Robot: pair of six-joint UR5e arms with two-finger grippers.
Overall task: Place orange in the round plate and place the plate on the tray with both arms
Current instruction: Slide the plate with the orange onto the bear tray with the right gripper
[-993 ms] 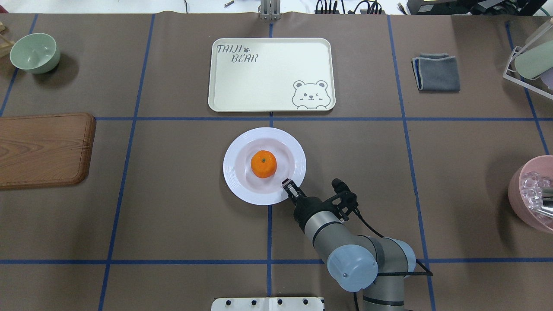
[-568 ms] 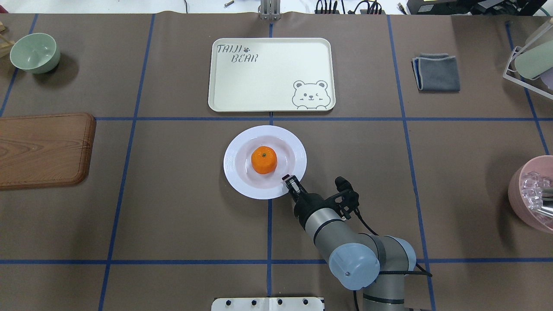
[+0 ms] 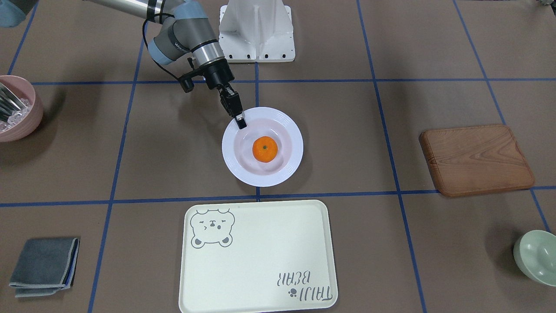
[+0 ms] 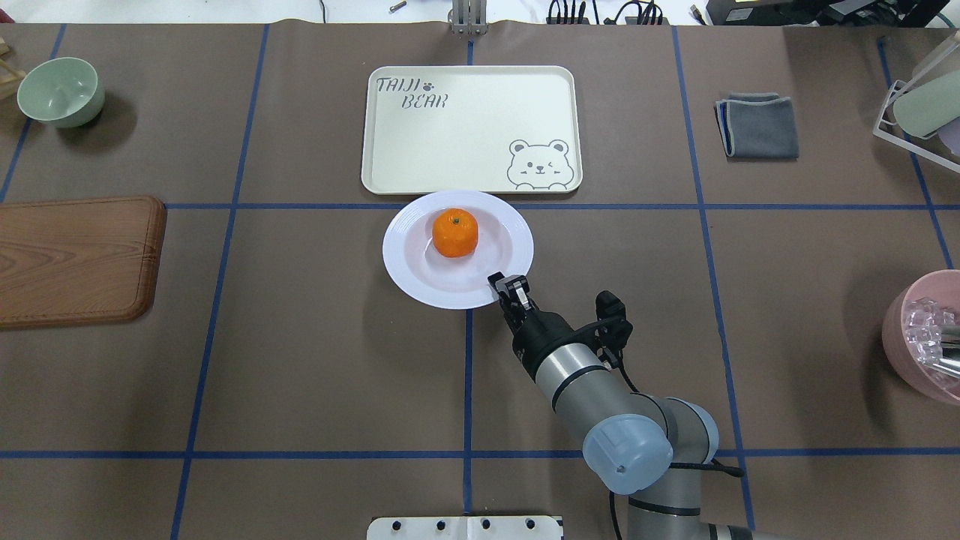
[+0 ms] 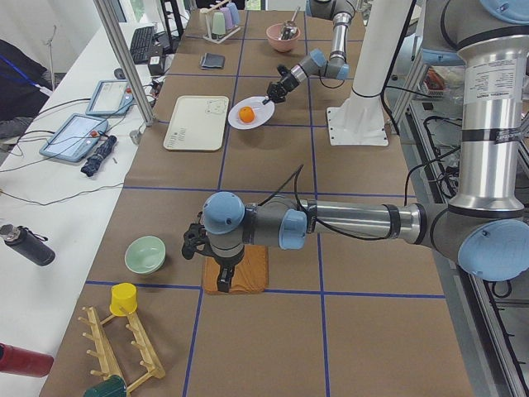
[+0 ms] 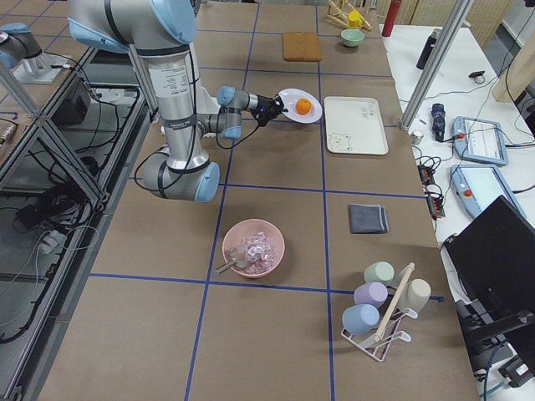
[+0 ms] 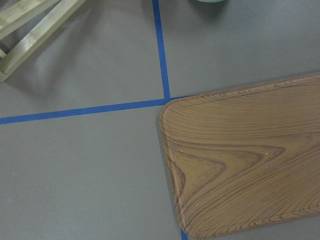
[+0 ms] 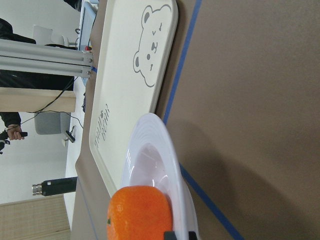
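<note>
Right pincer (image 4: 504, 286) clenched on round plate (image 4: 417, 264) at its robot-side rim; orange (image 4: 454, 232) inside, plate mid-surface, just short of tray (image 4: 465, 127). Left pincer (image 5: 222, 279) over wooden board (image 5: 253, 276); cannot tell its state.

We see a brown-covered desk (image 4: 300, 337) gridded with blue tape. In the overhead view a green bowl (image 4: 61, 91) sits at its far left corner, and a wooden board (image 4: 75, 259) lies nearer along the same edge. On the right, a folded grey cloth (image 4: 757, 125) lies far back, and a pink bowl (image 4: 924, 337) holding clear chunks and a metal utensil stands at the right edge. Further right of the cloth, a cup rack (image 6: 386, 307) carries pastel cups. Past the green bowl we find a wooden peg rack (image 5: 132, 347) with a yellow cup (image 5: 123, 298) at one end.
</note>
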